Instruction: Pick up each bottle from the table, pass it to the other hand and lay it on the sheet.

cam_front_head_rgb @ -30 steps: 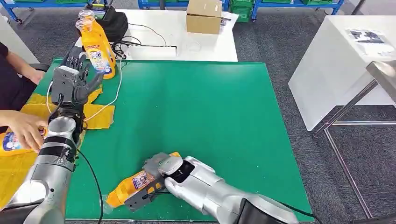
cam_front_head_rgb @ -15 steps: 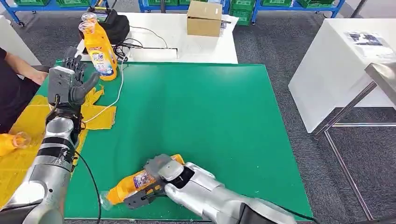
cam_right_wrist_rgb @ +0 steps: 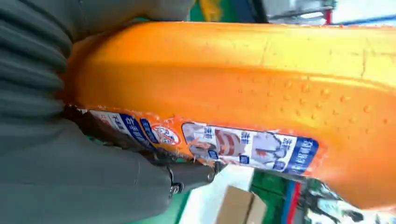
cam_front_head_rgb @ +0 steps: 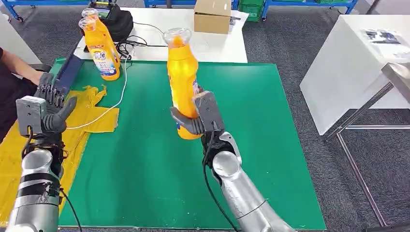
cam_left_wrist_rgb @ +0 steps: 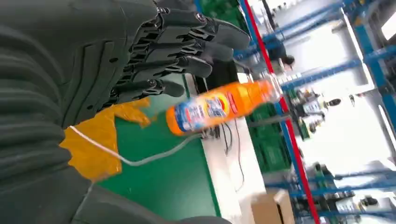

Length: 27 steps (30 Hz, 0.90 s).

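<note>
Left of the green mat (cam_front_head_rgb: 145, 159), the yellow sheet (cam_front_head_rgb: 14, 159) lies flat, and the left hand (cam_front_head_rgb: 41, 113) is raised above it, fingers apart, holding nothing. At the mat's far-left corner two orange bottles (cam_front_head_rgb: 100, 46) stand upright together; the left wrist view shows one of them (cam_left_wrist_rgb: 219, 105) with a blue-and-white label whose print is too blurred to read, and a white cable (cam_left_wrist_rgb: 154, 156) running beside it. Over the mat's middle, the right hand (cam_front_head_rgb: 200, 118) grips a third orange bottle (cam_front_head_rgb: 183, 82) upright, clear cap uppermost. The right wrist view shows this bottle's label (cam_right_wrist_rgb: 243, 147): blue blocks with white characters, not legible. Beyond the mat, a cardboard box (cam_front_head_rgb: 212, 15) rests on a white table (cam_front_head_rgb: 212, 46). One second earlier this bottle lay on its side at the mat's near edge under the right hand, and a person's hand reached onto the sheet; the left hand was farther forward.
</note>
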Tool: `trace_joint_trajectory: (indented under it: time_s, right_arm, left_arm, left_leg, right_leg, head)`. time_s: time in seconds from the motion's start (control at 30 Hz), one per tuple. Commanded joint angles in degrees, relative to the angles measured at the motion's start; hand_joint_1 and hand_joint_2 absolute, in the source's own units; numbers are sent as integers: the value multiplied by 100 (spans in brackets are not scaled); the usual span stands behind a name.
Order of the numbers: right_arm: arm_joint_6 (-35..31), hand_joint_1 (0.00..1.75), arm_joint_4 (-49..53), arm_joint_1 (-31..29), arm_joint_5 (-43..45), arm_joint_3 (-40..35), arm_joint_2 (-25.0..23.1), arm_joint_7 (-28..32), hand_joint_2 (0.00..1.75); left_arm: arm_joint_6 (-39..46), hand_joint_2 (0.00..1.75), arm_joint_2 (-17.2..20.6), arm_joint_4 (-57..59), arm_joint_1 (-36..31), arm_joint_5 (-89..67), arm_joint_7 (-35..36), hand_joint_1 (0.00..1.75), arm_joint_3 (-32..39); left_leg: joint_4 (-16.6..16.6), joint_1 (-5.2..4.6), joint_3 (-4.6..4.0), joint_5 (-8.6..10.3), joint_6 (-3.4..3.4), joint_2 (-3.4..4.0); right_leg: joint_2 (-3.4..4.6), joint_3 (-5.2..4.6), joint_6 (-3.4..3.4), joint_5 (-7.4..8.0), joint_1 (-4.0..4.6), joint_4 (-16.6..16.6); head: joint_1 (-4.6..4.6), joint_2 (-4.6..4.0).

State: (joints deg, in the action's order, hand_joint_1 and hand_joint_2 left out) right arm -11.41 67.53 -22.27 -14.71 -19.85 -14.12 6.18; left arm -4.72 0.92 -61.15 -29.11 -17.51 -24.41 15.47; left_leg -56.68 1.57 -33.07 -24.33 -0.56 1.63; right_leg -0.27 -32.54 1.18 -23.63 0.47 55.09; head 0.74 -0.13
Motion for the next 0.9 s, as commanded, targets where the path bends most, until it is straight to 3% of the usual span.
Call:
trace_joint_trajectory:
  time_s: [0.03,0.13,0.2,0.3,0.4,0.6,0.63,0.9]
  right_arm:
    - [88,175,472,146,24,-105,191,10,175]
    - [117,175,253,141,-19,-295,170,-94,175]
    - [248,175,-40,13,-9,-423,173,-241,175]
    - [538,175,-407,-152,-155,-670,110,-422,175]
    - [819,175,-623,-251,-504,-1147,49,-578,175]
    - [900,175,-730,-211,-502,-1239,-16,-583,175]
    - [1033,175,-1001,-270,-693,-1593,-126,-602,175]
    - [1345,175,-958,-219,-768,-2104,-233,-694,175]
  left_arm:
    - [-12,175,-99,-49,-60,-22,36,0,177]
    - [-267,175,-133,64,-141,181,158,0,203]
    - [-1030,175,-255,105,-229,906,433,0,300]
    - [-1818,175,-436,-485,30,1454,685,0,-148]
    - [-2819,175,-499,-1157,440,2245,1212,0,-1127]
    - [-2890,175,-529,-1291,687,2494,1326,0,-1461]
    - [-2930,175,-514,-1269,966,2562,1234,0,-2039]
    - [-2758,175,-407,-1358,935,2241,1093,0,-2322]
  left_leg:
    - [3,-3,6,-5,13,-7]
    - [5,-1,5,-4,10,-13]
    - [3,-2,2,-4,11,-13]
    - [1,-3,2,-4,15,-18]
    - [0,-2,-3,-7,17,-14]
    - [1,-2,-13,-5,11,-8]
    - [2,-6,6,-14,21,-17]
    - [3,-3,-23,-5,9,-7]
  right_leg:
    - [3,3,6,-4,-3,0]
    - [-5,3,4,-7,-2,-1]
    - [-4,-1,5,-6,-3,1]
    - [-6,-3,8,-6,-5,2]
    - [-3,-6,10,-8,-4,1]
    - [-1,-14,7,-5,-3,0]
    - [-1,3,12,-15,-8,2]
    - [3,-26,4,-4,-4,0]
  head:
    - [0,0]
    - [0,0]
    - [0,0]
    - [0,0]
    - [0,0]
    - [0,0]
    - [0,0]
    - [0,0]
